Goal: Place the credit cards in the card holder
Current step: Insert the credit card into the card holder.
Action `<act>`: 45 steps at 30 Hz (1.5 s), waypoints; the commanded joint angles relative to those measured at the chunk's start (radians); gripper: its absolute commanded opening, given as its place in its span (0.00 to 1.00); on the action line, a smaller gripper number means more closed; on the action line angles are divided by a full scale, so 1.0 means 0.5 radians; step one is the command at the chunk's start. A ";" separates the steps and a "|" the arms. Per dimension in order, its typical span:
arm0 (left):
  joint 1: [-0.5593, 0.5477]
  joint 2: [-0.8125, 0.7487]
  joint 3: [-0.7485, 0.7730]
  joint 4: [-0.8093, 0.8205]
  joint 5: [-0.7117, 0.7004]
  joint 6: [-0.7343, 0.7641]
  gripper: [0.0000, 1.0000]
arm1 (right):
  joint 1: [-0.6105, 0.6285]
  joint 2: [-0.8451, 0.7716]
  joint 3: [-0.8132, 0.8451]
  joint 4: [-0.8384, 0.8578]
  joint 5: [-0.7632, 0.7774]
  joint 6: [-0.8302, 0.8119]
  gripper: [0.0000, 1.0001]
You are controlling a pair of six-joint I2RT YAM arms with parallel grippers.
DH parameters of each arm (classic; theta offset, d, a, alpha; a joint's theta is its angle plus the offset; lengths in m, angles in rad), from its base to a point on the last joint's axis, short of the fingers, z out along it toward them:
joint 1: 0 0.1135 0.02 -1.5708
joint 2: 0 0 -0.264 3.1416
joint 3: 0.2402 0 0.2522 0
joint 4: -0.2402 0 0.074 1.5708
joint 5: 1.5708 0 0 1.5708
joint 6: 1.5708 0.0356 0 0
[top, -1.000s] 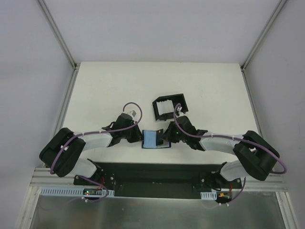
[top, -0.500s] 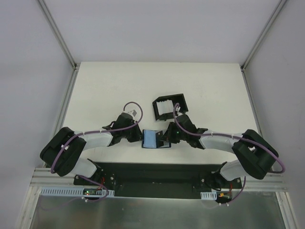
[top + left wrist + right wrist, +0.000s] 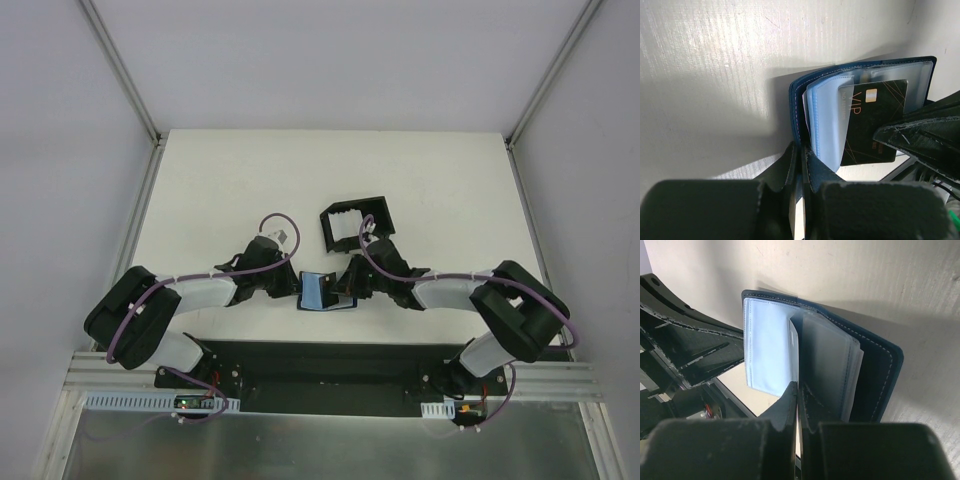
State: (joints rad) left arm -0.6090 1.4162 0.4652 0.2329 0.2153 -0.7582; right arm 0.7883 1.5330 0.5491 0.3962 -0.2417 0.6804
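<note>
Navy card holder (image 3: 797, 107) open; pale-blue sleeves (image 3: 824, 117); black VIP card (image 3: 871, 117).

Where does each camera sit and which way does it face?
Top external: above and behind, looking down at the table; left arm and right arm show.
Left wrist: low over the table, looking along the left pincer at the card holder it grips.
Right wrist: opposite side, looking back along the right pincer, shut on a credit card.
Both wrist views share the open holder.
</note>
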 commanded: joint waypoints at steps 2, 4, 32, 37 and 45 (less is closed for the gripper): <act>-0.006 0.088 -0.053 -0.276 -0.176 0.123 0.00 | -0.024 0.054 -0.055 0.076 0.057 -0.041 0.00; -0.006 0.079 -0.062 -0.276 -0.176 0.124 0.00 | -0.040 0.033 -0.055 0.042 0.072 -0.063 0.00; -0.006 0.064 -0.050 -0.276 -0.173 0.108 0.00 | 0.151 0.095 0.043 -0.150 0.268 0.155 0.23; -0.006 0.058 -0.053 -0.279 -0.161 0.117 0.00 | 0.108 -0.038 0.245 -0.714 0.440 -0.121 0.36; -0.006 0.073 -0.047 -0.273 -0.158 0.120 0.00 | 0.123 0.011 0.307 -0.695 0.355 -0.177 0.45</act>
State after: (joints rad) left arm -0.6090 1.4158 0.4656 0.2333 0.2157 -0.7498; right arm 0.8490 1.5192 0.6750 0.1162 -0.0658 0.6342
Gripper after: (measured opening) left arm 0.009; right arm 0.445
